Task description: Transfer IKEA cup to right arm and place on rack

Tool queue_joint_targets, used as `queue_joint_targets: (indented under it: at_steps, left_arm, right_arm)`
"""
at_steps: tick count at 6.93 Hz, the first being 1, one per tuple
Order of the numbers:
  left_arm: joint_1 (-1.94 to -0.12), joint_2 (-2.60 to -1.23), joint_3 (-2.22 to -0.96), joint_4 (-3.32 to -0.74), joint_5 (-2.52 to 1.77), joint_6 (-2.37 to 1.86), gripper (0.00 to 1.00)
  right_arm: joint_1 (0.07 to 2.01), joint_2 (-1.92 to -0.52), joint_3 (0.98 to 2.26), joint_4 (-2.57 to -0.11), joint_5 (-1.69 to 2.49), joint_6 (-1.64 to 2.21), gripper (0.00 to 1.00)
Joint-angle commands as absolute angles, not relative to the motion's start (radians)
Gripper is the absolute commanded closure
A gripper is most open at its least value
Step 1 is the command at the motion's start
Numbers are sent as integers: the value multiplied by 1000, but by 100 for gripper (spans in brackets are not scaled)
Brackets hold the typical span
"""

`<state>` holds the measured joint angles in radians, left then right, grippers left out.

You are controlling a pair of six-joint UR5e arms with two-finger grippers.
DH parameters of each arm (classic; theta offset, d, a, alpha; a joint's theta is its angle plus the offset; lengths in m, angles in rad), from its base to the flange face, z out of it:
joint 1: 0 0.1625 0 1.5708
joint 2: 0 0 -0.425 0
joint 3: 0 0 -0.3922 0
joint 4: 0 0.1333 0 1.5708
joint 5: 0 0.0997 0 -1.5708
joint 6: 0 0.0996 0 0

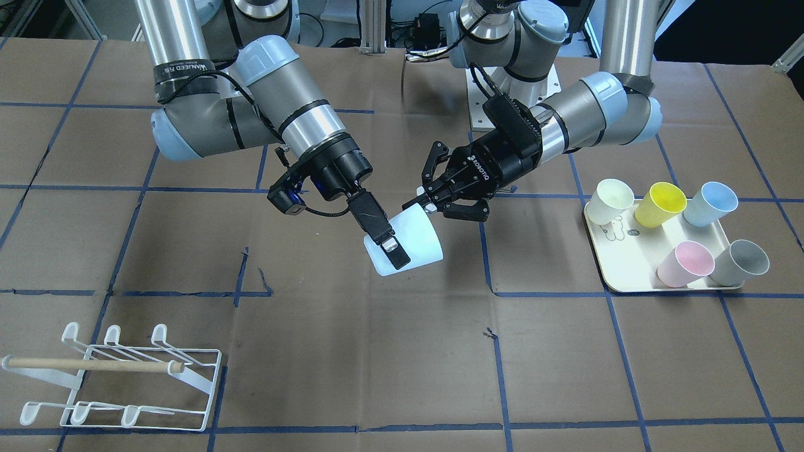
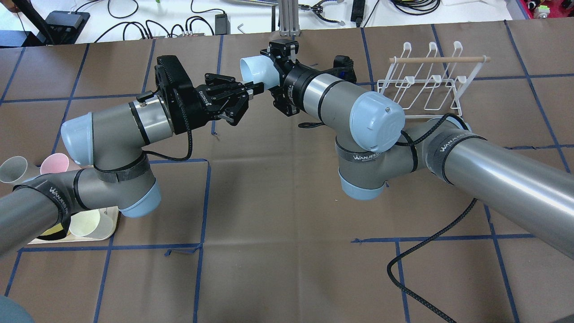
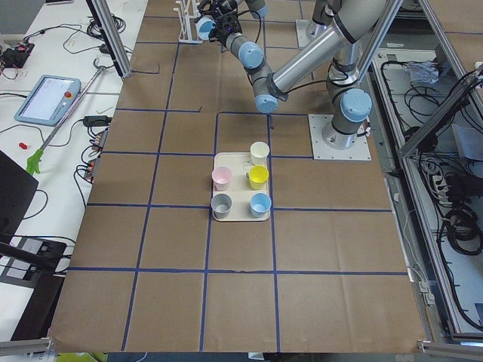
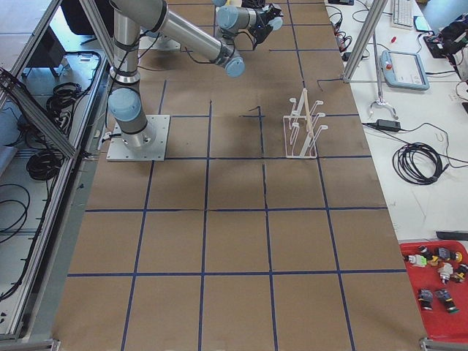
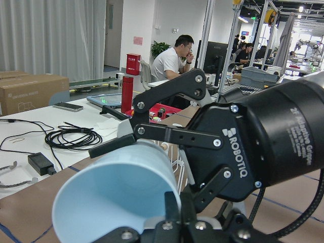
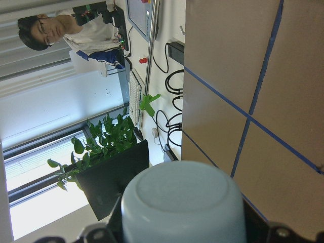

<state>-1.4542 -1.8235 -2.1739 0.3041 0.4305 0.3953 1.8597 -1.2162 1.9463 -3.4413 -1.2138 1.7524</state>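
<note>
A pale blue cup [image 1: 418, 242] hangs on its side above the table's middle, held between both arms. My left gripper [image 1: 419, 203] is shut on the cup's rim, one finger inside the mouth, as the left wrist view shows on the cup [image 5: 116, 197]. My right gripper [image 1: 399, 251] is shut around the cup's body near its base, and the base [image 6: 182, 202] shows at the bottom of its wrist view. In the overhead view the cup [image 2: 253, 69] sits between the left gripper [image 2: 253, 88] and the right gripper [image 2: 265, 72]. The white wire rack [image 1: 119, 376] stands empty on the right arm's side.
A cream tray [image 1: 628, 276] on the left arm's side holds white [image 1: 612, 201], yellow [image 1: 659, 204], blue [image 1: 710, 204], pink [image 1: 684, 263] and grey [image 1: 741, 263] cups. The rack [image 2: 426, 85] stands near the table's far edge. A black cable [image 2: 430, 255] lies by the right arm.
</note>
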Motion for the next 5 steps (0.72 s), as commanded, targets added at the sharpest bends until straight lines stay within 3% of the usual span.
queue_joint_targets:
  at_steps: [1, 2, 5]
  left_arm:
    - [-1454, -1822, -2172, 319, 433, 396, 69]
    - [-1454, -1841, -2172, 368, 434, 390, 36]
    - [-1453, -1832, -2172, 376, 459, 347, 2]
  right_arm:
    - [1859, -1216, 1947, -3441, -1212, 1752, 54]
    - [1859, -1216, 1947, -3441, -1212, 1752, 54]
    - [1859, -1215, 1947, -3441, -1212, 1750, 54]
